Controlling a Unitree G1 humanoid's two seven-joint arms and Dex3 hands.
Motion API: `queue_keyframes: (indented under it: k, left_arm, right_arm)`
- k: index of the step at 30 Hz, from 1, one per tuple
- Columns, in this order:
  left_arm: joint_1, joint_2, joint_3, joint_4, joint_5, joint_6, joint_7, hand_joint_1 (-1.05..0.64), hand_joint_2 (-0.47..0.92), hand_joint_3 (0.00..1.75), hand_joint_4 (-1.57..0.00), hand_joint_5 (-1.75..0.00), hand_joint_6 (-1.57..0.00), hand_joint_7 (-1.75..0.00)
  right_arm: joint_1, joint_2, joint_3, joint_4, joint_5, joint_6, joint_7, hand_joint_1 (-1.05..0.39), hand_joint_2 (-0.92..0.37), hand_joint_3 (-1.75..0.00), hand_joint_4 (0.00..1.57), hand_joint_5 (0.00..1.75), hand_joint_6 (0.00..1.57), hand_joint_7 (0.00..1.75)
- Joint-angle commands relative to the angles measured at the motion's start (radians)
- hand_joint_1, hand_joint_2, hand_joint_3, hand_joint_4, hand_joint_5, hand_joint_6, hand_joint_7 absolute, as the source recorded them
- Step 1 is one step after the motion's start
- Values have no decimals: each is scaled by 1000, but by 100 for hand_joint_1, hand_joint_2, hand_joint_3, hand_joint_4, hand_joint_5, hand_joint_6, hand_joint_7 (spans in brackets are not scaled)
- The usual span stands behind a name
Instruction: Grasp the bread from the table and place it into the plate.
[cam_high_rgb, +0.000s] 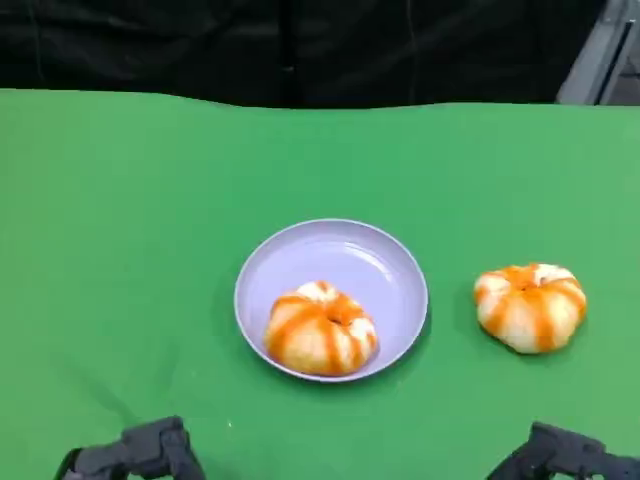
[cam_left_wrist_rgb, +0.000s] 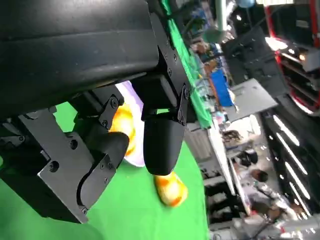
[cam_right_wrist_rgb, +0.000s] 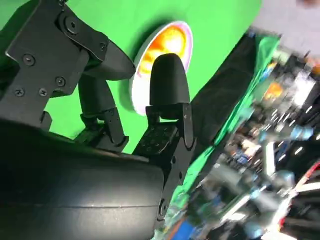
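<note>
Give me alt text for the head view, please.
A lavender plate on a green table holds one orange-striped bread roll; a second roll lies on the table to its right. The left hand and right hand sit at the bottom corners, holding nothing.

Your table (cam_high_rgb: 120, 250) is covered in flat, bright green. The plate (cam_high_rgb: 385, 262) reads pale lavender with a soft sheen. You see the bread on the plate (cam_high_rgb: 321, 328) and the bread on the table (cam_high_rgb: 530, 306) patterned alike: creamy white with orange stripes running out from the centre. Left hand (cam_high_rgb: 140, 452) and right hand (cam_high_rgb: 565, 455) are matte black.
</note>
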Motion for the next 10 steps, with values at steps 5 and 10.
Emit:
queue_keyframes:
  k: [5,10]
  left_arm:
    - [-93,-34,45,-4,90,59,67,11,27,161,-93,-165,-92,-144]
    - [-158,-35,63,47,127,55,89,10,21,168,-95,-167,-93,-146]
  right_arm:
    - [-147,-39,-5,86,13,-33,38,-12,-6,-147,99,131,101,101]
    - [-191,-21,-10,134,30,-25,30,-9,-8,-146,98,131,101,100]
